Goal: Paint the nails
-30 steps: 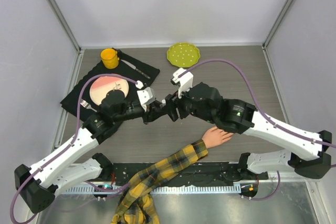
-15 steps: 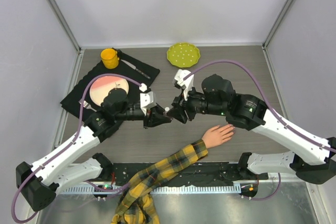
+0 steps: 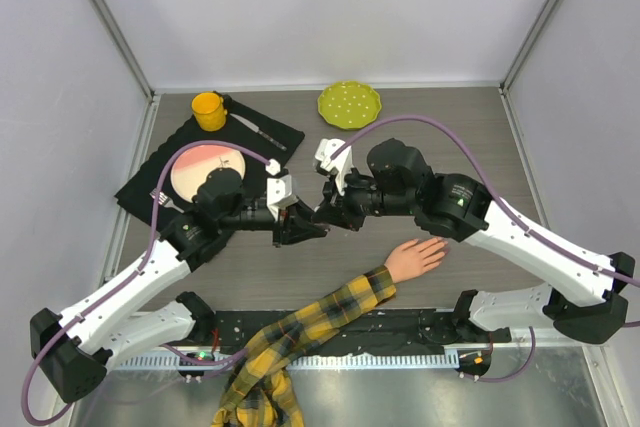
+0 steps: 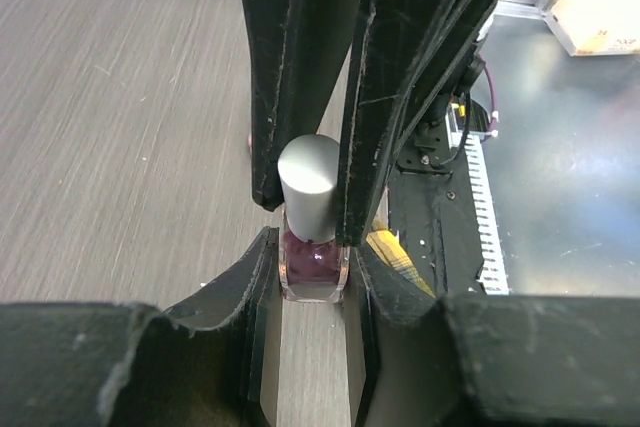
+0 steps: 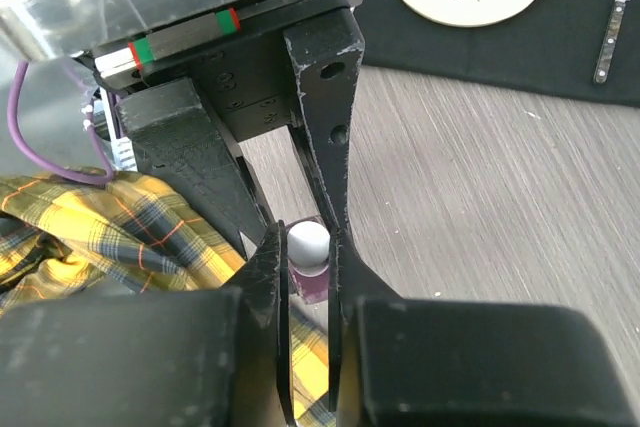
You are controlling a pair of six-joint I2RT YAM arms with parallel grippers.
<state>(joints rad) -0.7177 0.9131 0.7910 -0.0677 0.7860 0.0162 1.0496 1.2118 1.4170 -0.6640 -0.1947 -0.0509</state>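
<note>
At ten o'clock on the grey wood-grain table (image 3: 500, 137) we see a black cloth mat (image 3: 135, 190) carrying a round pink plate (image 3: 195, 162) and a yellow cup (image 3: 208, 110); none of it bears on the step in hand.

Near the middle, the left tool (image 4: 313, 272) is clamped on the body of a small glass bottle of dark purple polish (image 4: 314, 259). Reaching in from three o'clock, the right tool (image 5: 307, 277) is squeezed shut on the bottle's rounded silver cap (image 4: 305, 175), so both tools meet on the one object.

We judge this to be the opening step: the bottle is braced and the cap gripped, but not yet off. The next move calls for the right tool to twist the cap while the left holds the glass firm. The cap should then lift straight out, so the brush clears the neck without tipping the bottle.

Down at five o'clock lies the pale pink-beige mannequin hand (image 3: 413, 259) in its yellow-and-black plaid sleeve (image 3: 330, 312), well apart from the tools. Its fingers point toward three o'clock, and the nails are at those fingertips.

From overhead the tools hide the bottle entirely. The brush is out of sight, the nails are too small to make out, and we cannot tell whether any carries polish. The sleeve runs off the bottom edge.
</note>
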